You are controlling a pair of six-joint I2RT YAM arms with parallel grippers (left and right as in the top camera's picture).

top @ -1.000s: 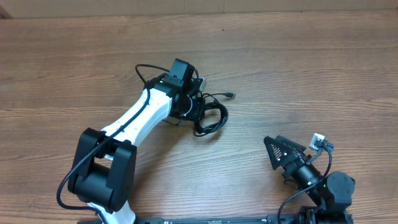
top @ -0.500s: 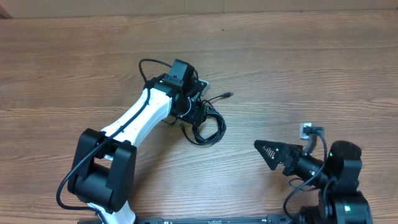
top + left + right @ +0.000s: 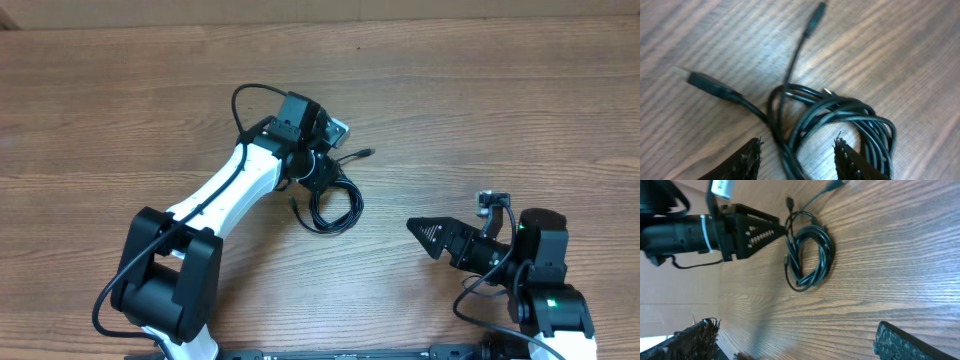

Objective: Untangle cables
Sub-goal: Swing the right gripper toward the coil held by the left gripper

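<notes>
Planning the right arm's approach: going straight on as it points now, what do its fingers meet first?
Probably the coiled cables. Only bare table shows before them. Height above the wood is unclear.

Right claw point(image 3: 415, 226) now farther left, nearer the cables point(image 3: 840, 105).

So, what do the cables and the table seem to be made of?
Cables: probably rubber or plastic sheath, black, slightly glossy; light glints along the loops. Table: wood or wood-look laminate, brown with grain lines; which one is unclear.
</notes>
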